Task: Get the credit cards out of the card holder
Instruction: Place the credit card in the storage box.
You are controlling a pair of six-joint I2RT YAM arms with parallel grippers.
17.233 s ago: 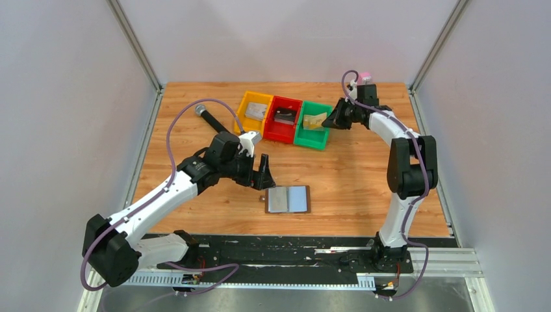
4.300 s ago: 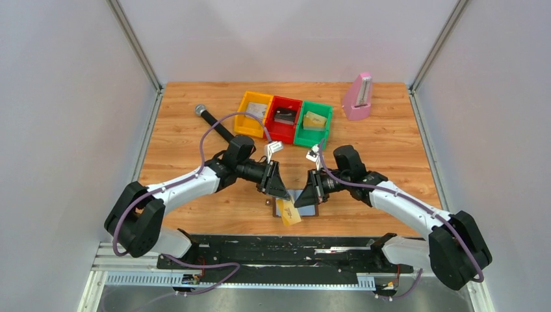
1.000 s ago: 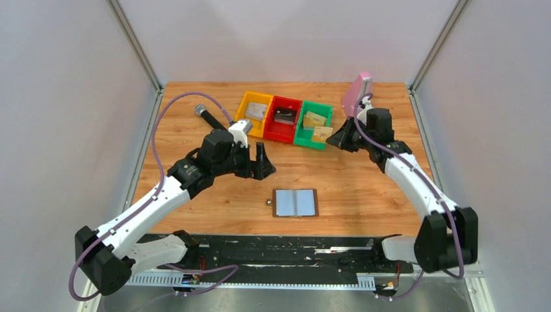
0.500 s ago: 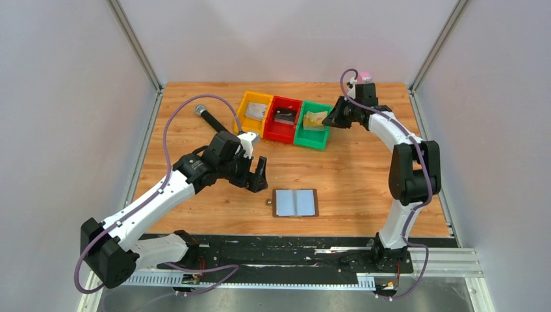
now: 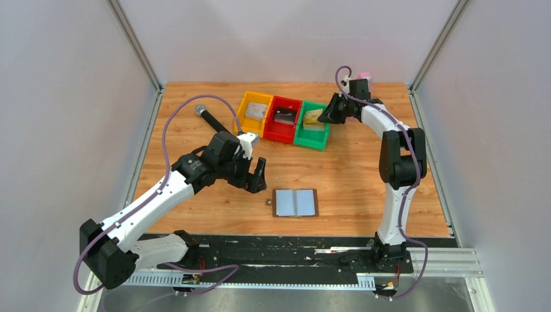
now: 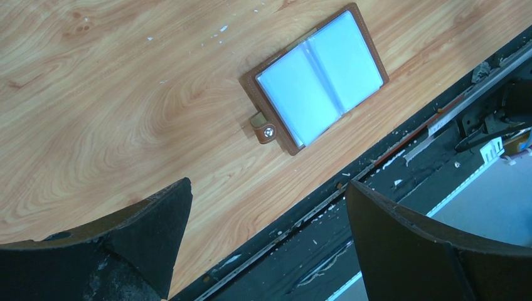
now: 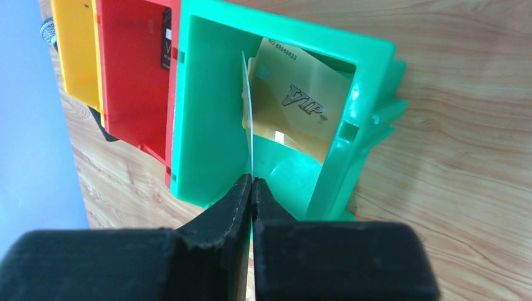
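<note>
Plainly, the flat brown leather-look card holder (image 5: 295, 202) lies open on the wood-grain table (image 5: 351, 175), in the lower middle of the top view and near the table's front edge. Its two glossy pale-blue panels face up, and a small snap tab juts from its left rim. Bare wood surrounds it and nothing touches it.

The left pincer (image 5: 258, 175) hangs just up and left of it, its black jaws spread wide with nothing between them. In the left wrist view the card holder (image 6: 315, 78) lies in the upper middle.

At the upper right, the right pincer (image 7: 251, 183) is pressed together on a thin gold plastic card (image 7: 246, 106). The card is seen edge-on, upright over the open mouth of the square green plastic bin (image 7: 207, 94). A second gold card (image 7: 300, 103), printed "VIP", leans inside against the bin's far wall.

The green bin touches a red plastic bin (image 5: 282, 120), which touches a yellow plastic bin (image 5: 255, 104), making a slanted row. A black microphone (image 5: 211, 117) with a grey mesh head lies left of the row.
</note>
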